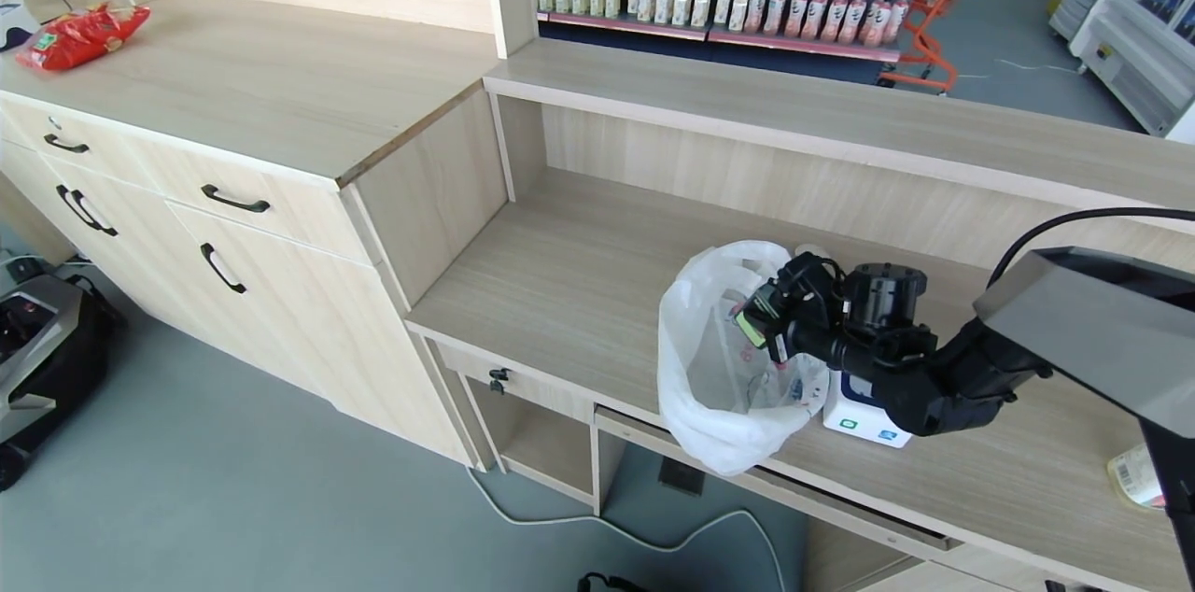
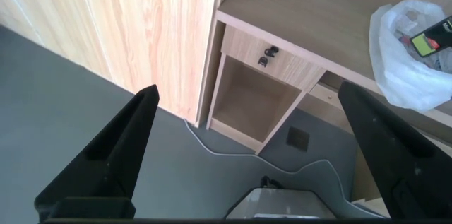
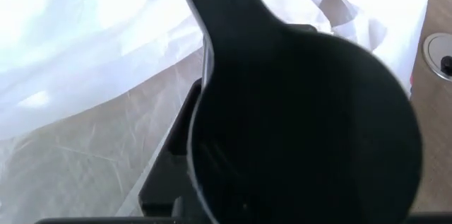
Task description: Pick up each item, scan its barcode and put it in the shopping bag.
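Right gripper: my right gripper [image 1: 761,323] is at the mouth of the shopping bag [image 1: 709,396]. It stands partly open.
At its tip: a dark thing [image 2: 429,42] with a green edge sits over the bag's opening. It is held.
Left gripper: my left gripper [image 2: 247,93] is spread wide with nothing in it, above the floor [image 2: 56,90].
Shopping bag: thin white plastic, upright and open, at the front edge of the lower counter [image 1: 579,284].
White box [image 1: 864,419]: just beside the bag, on my right.
Red snack packet [image 1: 79,36]: on the upper counter [image 1: 280,78], well apart from the bag.
Bottle [image 1: 1134,475]: far right of the lower counter, partly cut off.
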### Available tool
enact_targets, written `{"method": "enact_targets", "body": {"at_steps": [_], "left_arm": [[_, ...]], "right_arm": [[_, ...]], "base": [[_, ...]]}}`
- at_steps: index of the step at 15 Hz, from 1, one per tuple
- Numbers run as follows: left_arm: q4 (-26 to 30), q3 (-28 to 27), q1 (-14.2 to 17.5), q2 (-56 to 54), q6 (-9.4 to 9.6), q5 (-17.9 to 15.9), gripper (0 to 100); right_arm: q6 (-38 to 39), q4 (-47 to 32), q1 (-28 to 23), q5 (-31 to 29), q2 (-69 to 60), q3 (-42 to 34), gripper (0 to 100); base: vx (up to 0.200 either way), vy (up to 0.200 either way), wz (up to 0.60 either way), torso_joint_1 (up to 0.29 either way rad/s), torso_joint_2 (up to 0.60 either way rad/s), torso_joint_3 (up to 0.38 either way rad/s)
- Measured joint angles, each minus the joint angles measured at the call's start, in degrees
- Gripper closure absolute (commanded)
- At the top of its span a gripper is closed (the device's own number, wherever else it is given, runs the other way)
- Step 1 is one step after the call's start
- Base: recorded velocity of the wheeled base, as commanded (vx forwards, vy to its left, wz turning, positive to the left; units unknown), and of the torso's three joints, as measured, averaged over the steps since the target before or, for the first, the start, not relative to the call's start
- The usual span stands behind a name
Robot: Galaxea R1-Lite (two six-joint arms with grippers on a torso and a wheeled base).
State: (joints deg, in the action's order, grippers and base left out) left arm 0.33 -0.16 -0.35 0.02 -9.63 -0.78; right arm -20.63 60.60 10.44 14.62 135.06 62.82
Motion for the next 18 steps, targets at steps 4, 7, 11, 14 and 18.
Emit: {"method": "enact_targets", "body": {"at_steps": [4,7,11,14,18], "left_arm": [[0.0,0.0,0.0,0.0,0.0,0.0,0],[0.0,0.0,0.0,0.0,-0.02,0.0,0],[0.0,0.0,0.0,0.0,-0.02,0.0,0],[0.0,0.0,0.0,0.0,-0.02,0.0,0],[0.0,0.0,0.0,0.0,-0.02,0.0,0]], "right_arm": [[-0.2,-0.1,0.6,0.0,2.6,4.5,100],[-0.6,-0.2,0.8,0.0,4.0,4.5,100],[-0.6,0.1,0.9,-0.1,5.2,4.6,100],[-0.2,-0.1,0.9,-0.1,5.5,4.7,0],[0.7,-4.2,0.8,0.0,1.3,3.8,0]], "base": [[0.0,0.0,0.0,0.0,0.0,0.0],[0.0,0.0,0.0,0.0,0.0,0.0],[0.0,0.0,0.0,0.0,0.0,0.0],[0.0,0.0,0.0,0.0,0.0,0.0],[0.0,0.0,0.0,0.0,0.0,0.0]]}}
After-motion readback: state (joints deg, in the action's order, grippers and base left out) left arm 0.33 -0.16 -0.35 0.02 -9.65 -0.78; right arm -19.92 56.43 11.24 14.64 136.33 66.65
